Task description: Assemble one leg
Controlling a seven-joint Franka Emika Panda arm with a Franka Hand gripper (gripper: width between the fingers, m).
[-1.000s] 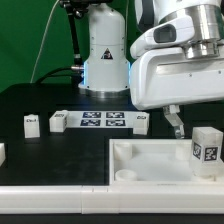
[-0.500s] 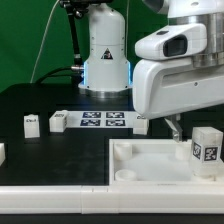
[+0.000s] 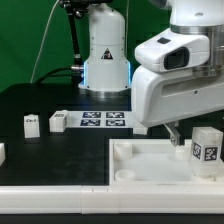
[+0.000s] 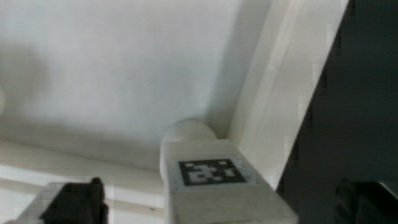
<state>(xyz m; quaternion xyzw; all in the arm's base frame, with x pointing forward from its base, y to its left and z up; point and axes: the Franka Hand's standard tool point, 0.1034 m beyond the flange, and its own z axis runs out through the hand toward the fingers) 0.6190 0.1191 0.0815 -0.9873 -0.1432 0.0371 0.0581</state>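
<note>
One leg (image 4: 214, 165) stands upright in the tray (image 3: 150, 168); gripper (image 4: 219, 203) above tray, fingers wide apart astride leg, holding nothing.

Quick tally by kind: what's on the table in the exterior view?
Small white tagged blocks: 4 (leg standing in the tray, far block, two blocks by the marker board)
Large white tray: 1
Marker board: 1
White piece cut off at the edge, kind unclear: 1
Total: 7
</note>
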